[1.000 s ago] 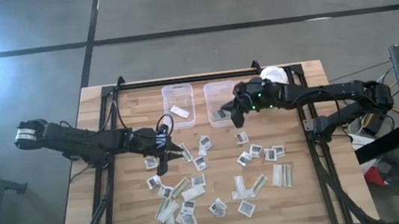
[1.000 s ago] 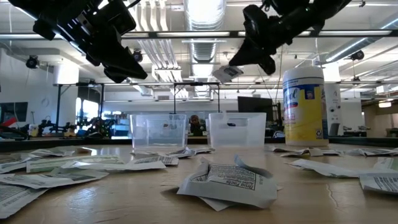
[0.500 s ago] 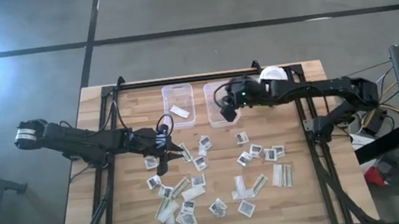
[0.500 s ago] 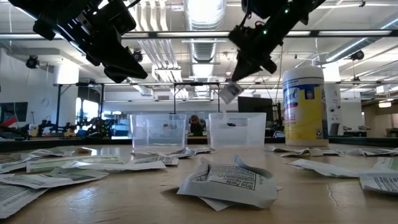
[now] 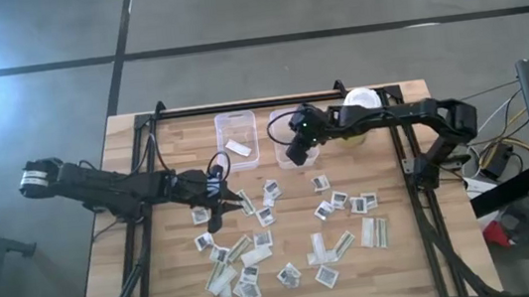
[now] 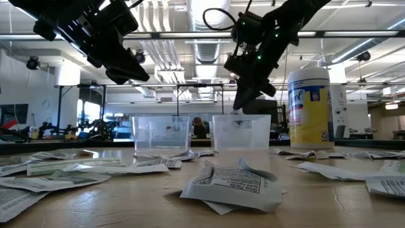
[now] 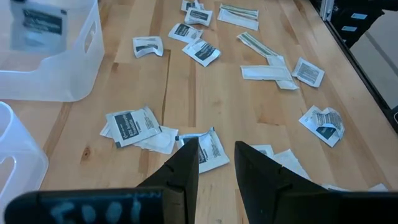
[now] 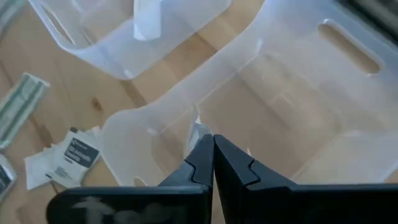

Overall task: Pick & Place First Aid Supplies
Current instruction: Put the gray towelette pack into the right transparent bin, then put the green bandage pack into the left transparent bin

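Over the right bin (image 5: pixel 289 126), the right gripper (image 5: pixel 296 152) points down with its fingers pressed together, a pale packet (image 8: pixel 199 134) showing just at their tips, though whether it is pinched cannot be told. Left of that, the left bin (image 5: pixel 237 137) holds one white strip (image 5: pixel 238 147), and the jar (image 6: pixel 310 107) stands at the table's (image 5: pixel 404 273) far right corner. Nearer the front, the left gripper (image 5: pixel 218 214) hangs above the scattered packets (image 5: pixel 285 236), its fingers (image 7: pixel 183 171) a little apart and empty, one packet (image 7: pixel 205 149) lying just beyond their tips.
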Available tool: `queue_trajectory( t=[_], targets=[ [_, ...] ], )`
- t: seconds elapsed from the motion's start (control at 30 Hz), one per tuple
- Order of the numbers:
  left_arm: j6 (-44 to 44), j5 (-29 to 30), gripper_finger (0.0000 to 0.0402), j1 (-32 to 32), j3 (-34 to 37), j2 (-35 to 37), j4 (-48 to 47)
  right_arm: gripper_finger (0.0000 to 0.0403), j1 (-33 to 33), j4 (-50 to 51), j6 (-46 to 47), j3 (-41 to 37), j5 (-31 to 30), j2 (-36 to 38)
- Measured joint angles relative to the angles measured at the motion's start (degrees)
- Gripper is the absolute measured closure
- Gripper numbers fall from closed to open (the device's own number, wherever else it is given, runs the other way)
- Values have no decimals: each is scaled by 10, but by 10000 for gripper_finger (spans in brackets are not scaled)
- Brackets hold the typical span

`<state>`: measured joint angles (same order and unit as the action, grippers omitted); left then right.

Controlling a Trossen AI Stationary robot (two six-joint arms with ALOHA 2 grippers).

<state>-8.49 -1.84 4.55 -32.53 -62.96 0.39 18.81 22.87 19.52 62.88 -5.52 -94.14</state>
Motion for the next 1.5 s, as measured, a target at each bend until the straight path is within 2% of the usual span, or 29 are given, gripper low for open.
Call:
queue_trajectory(
  t=[0.4,0.73,0.93,1.1,1.33,1.5],
  targets=[
    [11,0,305,0,0,0,0,391,0,23,-7,19,-4,-22],
    [10,0,305,0,0,0,0,320,0,70,-18,60,-13,-15],
    [5,0,305,0,0,0,0,290,-5,150,-31,93,-16,-7],
    [-3,5,305,0,0,0,-2,281,-32,182,-30,94,-17,19],
    [-33,48,303,-1,0,0,-38,285,-96,185,-3,65,-22,65],
    [-56,60,266,-3,0,0,-59,296,-143,185,18,44,-57,89]
  ],
)
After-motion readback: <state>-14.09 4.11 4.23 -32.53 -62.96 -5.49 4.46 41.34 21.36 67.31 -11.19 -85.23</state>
